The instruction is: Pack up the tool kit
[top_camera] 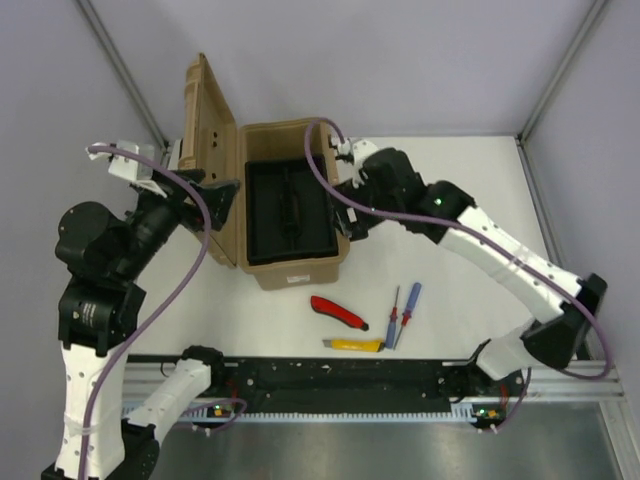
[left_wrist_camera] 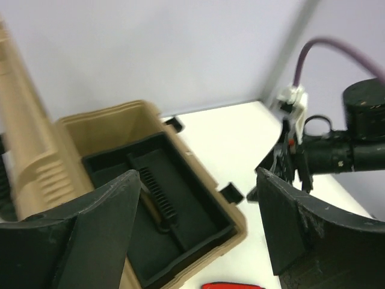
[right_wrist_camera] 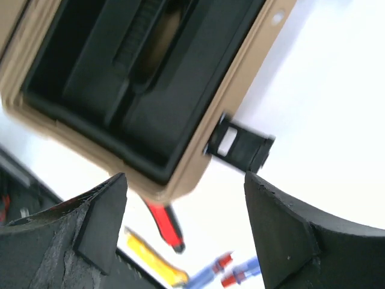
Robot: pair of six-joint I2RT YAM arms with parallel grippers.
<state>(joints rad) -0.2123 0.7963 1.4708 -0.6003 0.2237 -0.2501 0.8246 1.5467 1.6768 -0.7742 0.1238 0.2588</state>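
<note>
1. The tan toolbox (top_camera: 295,268) stood open on the white bench (top_camera: 460,190), left of centre and toward the far side. Its lid (top_camera: 208,140) was swung up on the left.
2. A black tray (top_camera: 264,232) sat inside the box. A ribbed black handle (left_wrist_camera: 157,194) was built into its middle divider.
3. Near of the box lay the red utility knife (top_camera: 336,311), with the yellow utility knife (top_camera: 355,345) closer to the near edge. Just to their right, the red screwdriver (top_camera: 393,316) and blue screwdriver (top_camera: 408,314) lay side by side.
4. The left gripper (left_wrist_camera: 198,192) hovered at the box's left side by the lid, its jaws wide apart and holding nothing.
5. The right gripper (right_wrist_camera: 185,180) hung over the box's right rim beside a black latch (right_wrist_camera: 240,147), its jaws also apart and empty.
</note>
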